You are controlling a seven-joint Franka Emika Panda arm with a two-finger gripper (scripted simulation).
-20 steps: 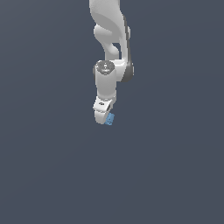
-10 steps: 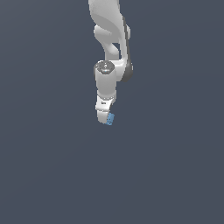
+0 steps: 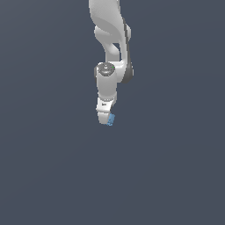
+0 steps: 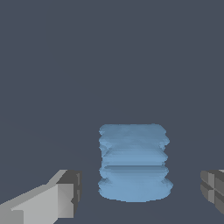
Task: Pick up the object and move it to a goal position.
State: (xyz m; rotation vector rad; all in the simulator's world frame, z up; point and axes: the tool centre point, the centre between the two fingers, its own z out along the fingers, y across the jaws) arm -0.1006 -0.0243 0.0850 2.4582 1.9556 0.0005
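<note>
In the exterior view the white arm [image 3: 110, 48] comes down from twelve o'clock and ends near the middle of the picture. The gripper [image 3: 105, 119] points down toward six o'clock. All around it lies only the flat slate-grey ground [image 3: 48, 167], with no other thing near the arm on either side and nothing standing in its way.

The object [image 3: 111, 119], a small light-blue piece, shows at the gripper's tip, at about four o'clock from the white fingers and touching or just beside them. In this view it looks like a tiny blue block, narrower than the gripper. Whether it rests on the ground or hangs above it cannot be told from here.

In the wrist view the object [image 4: 134, 162] stands between the two fingers, and its side is ribbed and knobbly in stacked bands. One grey fingertip [image 4: 70, 192] lies to one side of it and the other fingertip [image 4: 213, 189] to the far side. A strip of ground shows between the object and each finger, wider on the side of the second, so the pads are not touching it. The claw is spread open, with the object in the gap but not gripped. Behind the object the plain grey ground [image 4: 109, 57] fills the view.
</note>
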